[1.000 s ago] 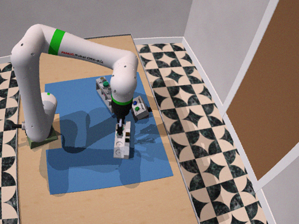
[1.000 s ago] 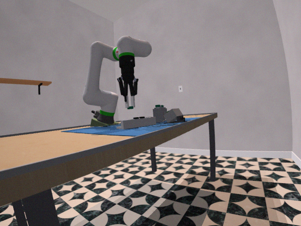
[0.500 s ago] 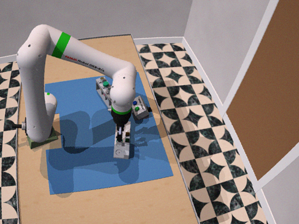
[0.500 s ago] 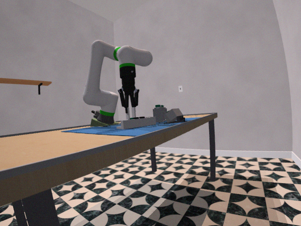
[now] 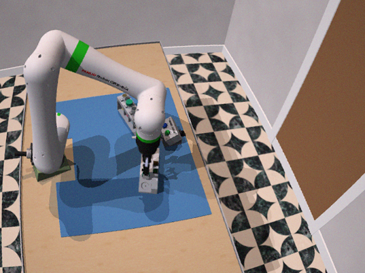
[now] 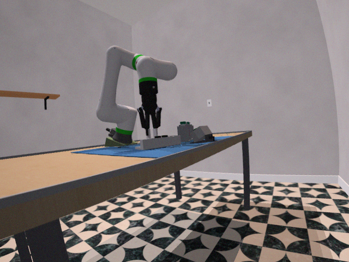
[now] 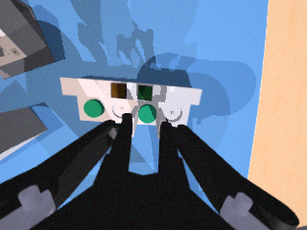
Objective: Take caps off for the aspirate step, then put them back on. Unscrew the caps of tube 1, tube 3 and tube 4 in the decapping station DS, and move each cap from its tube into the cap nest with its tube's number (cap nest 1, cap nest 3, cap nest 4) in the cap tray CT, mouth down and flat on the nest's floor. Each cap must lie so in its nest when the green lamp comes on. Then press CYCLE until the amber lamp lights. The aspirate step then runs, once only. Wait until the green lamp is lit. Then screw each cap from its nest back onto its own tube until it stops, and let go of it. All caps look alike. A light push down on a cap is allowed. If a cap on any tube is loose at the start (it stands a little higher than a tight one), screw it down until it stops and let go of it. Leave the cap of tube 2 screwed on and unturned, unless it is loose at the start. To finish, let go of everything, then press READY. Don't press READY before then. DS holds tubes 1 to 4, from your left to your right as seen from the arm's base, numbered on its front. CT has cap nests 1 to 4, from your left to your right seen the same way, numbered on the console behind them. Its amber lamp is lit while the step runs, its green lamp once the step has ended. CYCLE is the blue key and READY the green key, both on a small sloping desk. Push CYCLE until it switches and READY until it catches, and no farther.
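Observation:
My gripper (image 7: 147,113) is shut on a green cap (image 7: 147,113) and holds it low over the white cap tray (image 7: 130,103). The cap is over the third nest from the left in the wrist view. I cannot tell whether it touches the nest floor. Another green cap (image 7: 92,108) lies in the leftmost nest. The second nest (image 7: 121,111) and the fourth nest (image 7: 174,113) are empty. Both lamps (image 7: 130,90) on the console look dark. In the top view the gripper (image 5: 147,168) stands upright over the tray (image 5: 148,179). The decapping station (image 5: 128,108) shows a green cap (image 5: 129,101) on a tube.
The sloping desk (image 5: 171,132) with the blue key (image 5: 165,124) and the green key (image 5: 167,132) stands beyond the tray, next to the decapping station. All sit on a blue mat (image 5: 128,169). The table's edge (image 7: 288,96) is to the right in the wrist view.

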Tool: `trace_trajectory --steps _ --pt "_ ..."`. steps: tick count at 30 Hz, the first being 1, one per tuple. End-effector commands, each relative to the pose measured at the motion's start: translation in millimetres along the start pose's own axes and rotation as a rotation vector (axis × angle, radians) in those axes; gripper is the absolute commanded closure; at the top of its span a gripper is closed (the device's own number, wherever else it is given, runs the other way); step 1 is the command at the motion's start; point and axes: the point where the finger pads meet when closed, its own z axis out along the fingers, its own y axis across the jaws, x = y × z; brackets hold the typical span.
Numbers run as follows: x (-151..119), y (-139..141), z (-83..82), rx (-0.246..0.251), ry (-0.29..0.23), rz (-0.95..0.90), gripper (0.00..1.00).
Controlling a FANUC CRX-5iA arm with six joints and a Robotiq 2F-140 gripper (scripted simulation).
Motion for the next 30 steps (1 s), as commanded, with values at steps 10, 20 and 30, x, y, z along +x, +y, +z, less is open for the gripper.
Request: trace_trajectory --steps 10,20,30 --pt "-0.2 0.0 4.6 0.0 0.0 0.0 1.0" --pt "-0.2 0.0 9.6 0.0 0.0 0.0 1.0" --pt "-0.2 0.0 9.6 0.0 0.0 0.0 0.71"
